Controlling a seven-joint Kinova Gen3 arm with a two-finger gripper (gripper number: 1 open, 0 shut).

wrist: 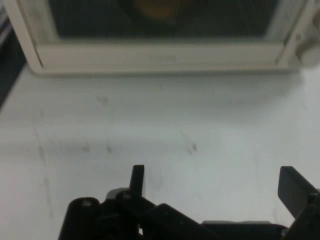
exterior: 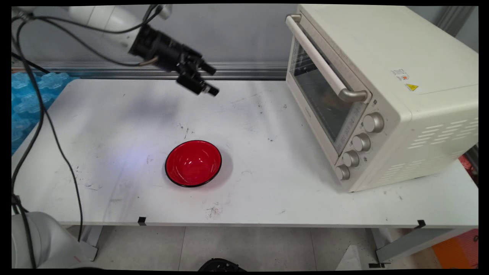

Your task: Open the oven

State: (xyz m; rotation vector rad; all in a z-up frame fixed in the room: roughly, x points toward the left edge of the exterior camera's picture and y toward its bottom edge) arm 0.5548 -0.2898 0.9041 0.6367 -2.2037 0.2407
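1. Your gripper [exterior: 210,81] is up in the air over the far side of the table [exterior: 114,183], left of centre, pointing right toward the toaster oven [exterior: 382,95].
2. Its fingers [wrist: 137,179] stand wide apart, nothing between them. In the hand view you see bare scuffed table through the gap.
3. It touches nothing. The nearest thing is the red bowl [exterior: 193,163], which sits upright near the table's middle, below the gripper in the main view and well apart from it.
4. The bowl has a black rim and a glossy red inside, with nothing visible in it. It doesn't show in the hand view.
5. The oven is cream-coloured and stands on the right side of the table, door shut, the handle [exterior: 324,65] across the top of the door, four knobs [exterior: 357,145] down its right panel.
6. The hand view looks straight at the oven door's [wrist: 160,30] lower edge across open tabletop.
7. Black cables [exterior: 49,126] hang from the arm on the left.
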